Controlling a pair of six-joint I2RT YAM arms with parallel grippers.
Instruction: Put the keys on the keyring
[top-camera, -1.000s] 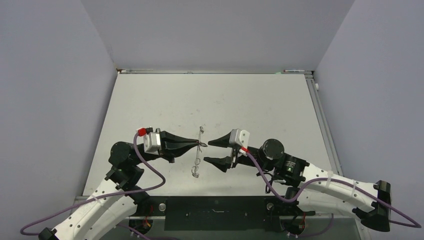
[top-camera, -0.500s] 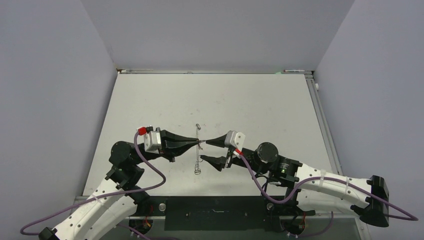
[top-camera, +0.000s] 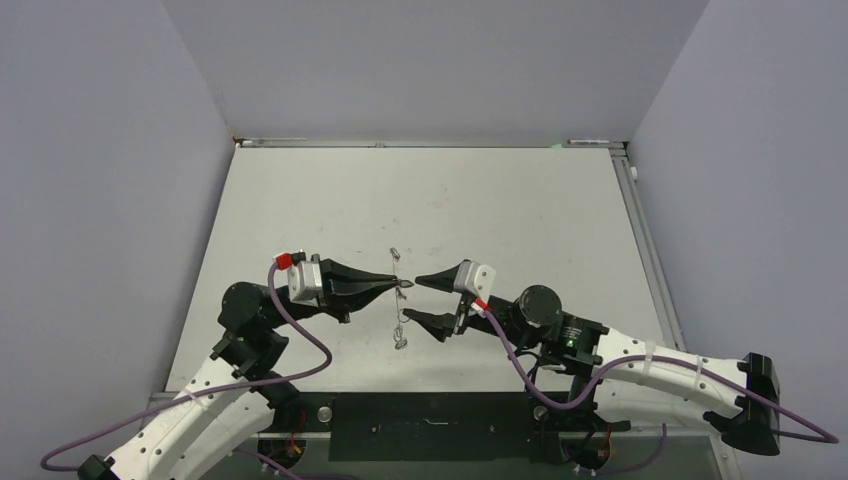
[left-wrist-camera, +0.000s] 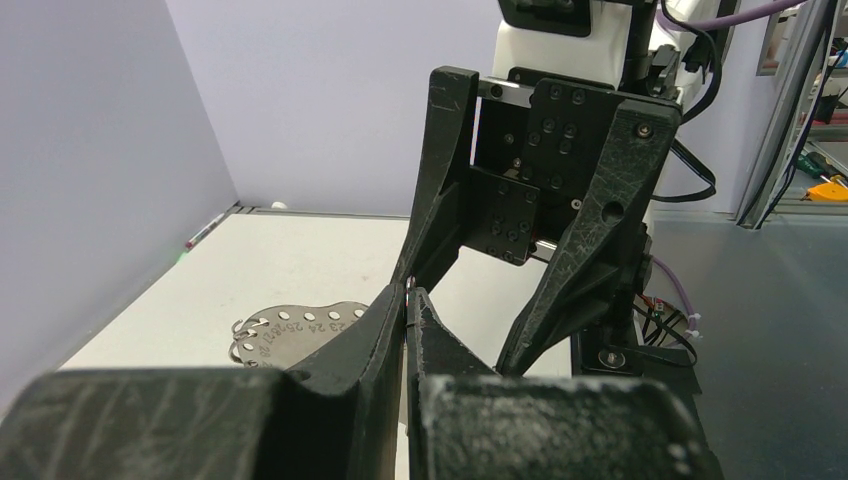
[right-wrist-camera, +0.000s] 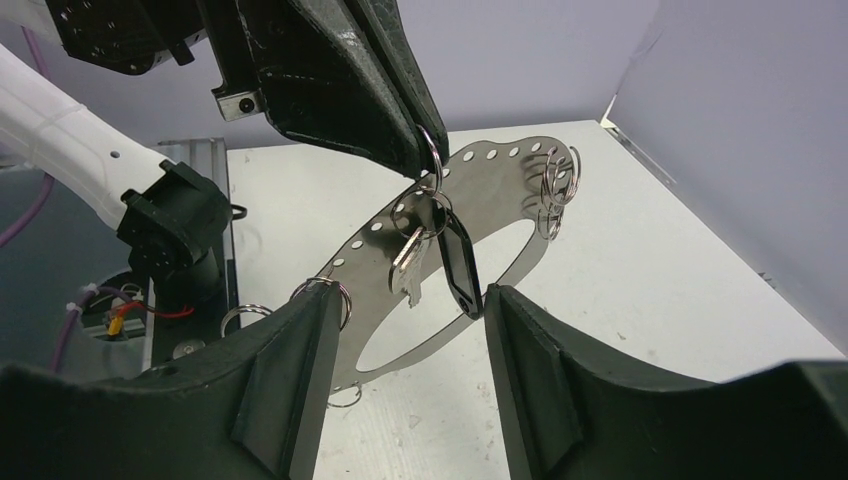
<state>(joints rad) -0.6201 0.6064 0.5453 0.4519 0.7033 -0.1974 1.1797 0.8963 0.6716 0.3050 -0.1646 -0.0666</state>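
The keyring (top-camera: 399, 305) is a flat silver oval band with holes and small loops, hanging upright between the arms. It also shows in the right wrist view (right-wrist-camera: 500, 170) and the left wrist view (left-wrist-camera: 290, 335). My left gripper (top-camera: 402, 285) is shut on a small loop at the keyring's top edge; its fingers (right-wrist-camera: 370, 90) pinch that loop. A silver key (right-wrist-camera: 408, 264) with a black tag (right-wrist-camera: 461, 262) hangs from a loop just below the pinch. My right gripper (top-camera: 413, 300) is open, its jaws (right-wrist-camera: 412, 300) either side of the key and tag without touching them.
The white table (top-camera: 500, 220) is walled by grey panels on three sides. A black base plate (top-camera: 430, 425) lies at the near edge between the arm bases. A small ring (right-wrist-camera: 243, 318) hanging from the keyring shows near the table's edge in the right wrist view.
My right arm has barely moved. The hanging keyring has swung a little, its lower end shifting right. My left gripper has held its place.
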